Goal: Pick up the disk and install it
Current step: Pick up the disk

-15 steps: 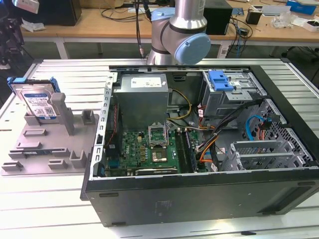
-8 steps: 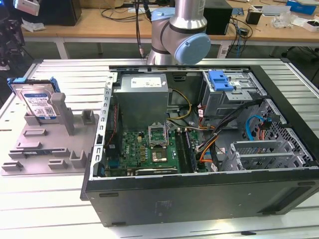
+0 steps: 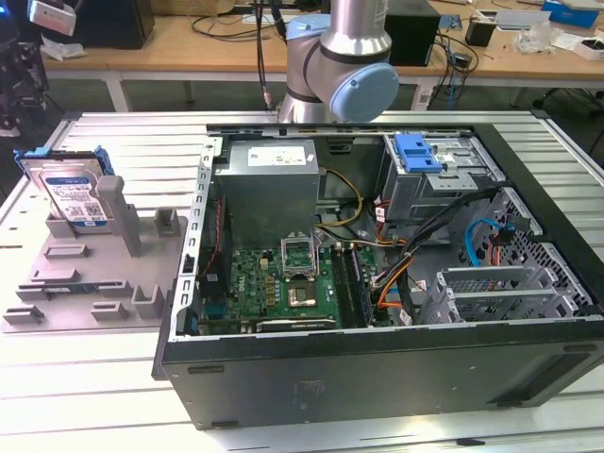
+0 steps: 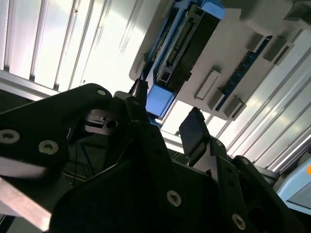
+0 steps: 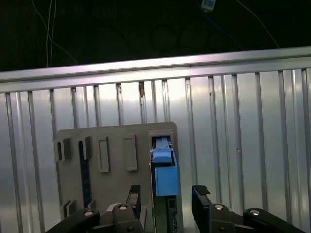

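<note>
The silver robot arm with pale-blue joint caps (image 3: 344, 57) is standing at the back, and its black two-fingered gripper (image 5: 167, 193) is hanging half open.

The disk (image 3: 75, 196) stands in the grey holder (image 3: 75, 294) beside the open case (image 3: 377, 377).

Exterior view high over open computer case (image 3: 377, 377), both wrist views past end effector (image 5: 167, 191) (image 4: 167, 104) onto grey fixture (image 5: 116, 133) (image 4: 243, 43) (image 3: 94, 293), shared by all
</note>
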### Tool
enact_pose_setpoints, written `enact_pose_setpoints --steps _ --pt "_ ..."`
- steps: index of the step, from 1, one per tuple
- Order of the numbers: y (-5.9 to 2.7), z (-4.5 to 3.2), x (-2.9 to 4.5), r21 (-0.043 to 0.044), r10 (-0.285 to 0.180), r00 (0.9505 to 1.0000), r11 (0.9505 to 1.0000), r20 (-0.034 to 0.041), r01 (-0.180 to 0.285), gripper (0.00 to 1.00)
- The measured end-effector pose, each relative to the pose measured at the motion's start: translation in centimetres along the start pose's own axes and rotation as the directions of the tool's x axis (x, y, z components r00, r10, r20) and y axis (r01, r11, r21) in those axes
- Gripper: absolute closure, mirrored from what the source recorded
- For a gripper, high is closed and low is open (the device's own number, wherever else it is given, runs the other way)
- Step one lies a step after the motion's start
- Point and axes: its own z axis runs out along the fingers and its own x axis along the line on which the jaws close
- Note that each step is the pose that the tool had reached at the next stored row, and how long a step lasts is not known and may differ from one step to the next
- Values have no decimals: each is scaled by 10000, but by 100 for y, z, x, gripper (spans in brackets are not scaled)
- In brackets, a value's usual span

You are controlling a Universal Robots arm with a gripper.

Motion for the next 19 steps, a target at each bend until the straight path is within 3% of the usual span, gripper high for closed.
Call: enact_pose_setpoints --steps 19 --pt "22 176 -26 -21 0 10000 10000 -1 0 46"
